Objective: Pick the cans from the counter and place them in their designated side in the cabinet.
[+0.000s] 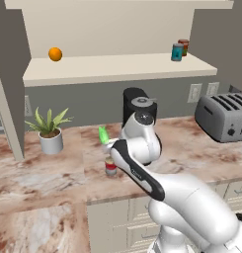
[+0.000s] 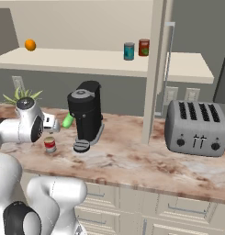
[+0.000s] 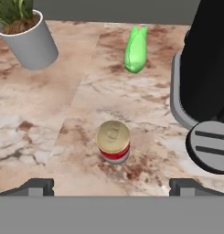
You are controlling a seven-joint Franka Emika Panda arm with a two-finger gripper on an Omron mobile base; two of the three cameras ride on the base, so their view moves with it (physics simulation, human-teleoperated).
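Fingertips spread wide, holding nothing; red can upright on counter, centred between and just ahead of gripper.

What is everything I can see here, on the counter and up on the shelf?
Red can: one, red with white band and pale top, on the counter, upright, just ahead of the end effector.
Teal can: one, teal-blue, right end of the cabinet shelf.
Dark red can: one, beside and behind the teal can.
Orange: one, left on the shelf.
Green vegetable: one, bright green, on the counter beyond the red can.
Plant: one, green, pale pot, counter left.
Coffee maker: one, black, mid counter.
Toaster: one, grey, counter right.
End effector: one, dark tips apart, open, holding nothing.
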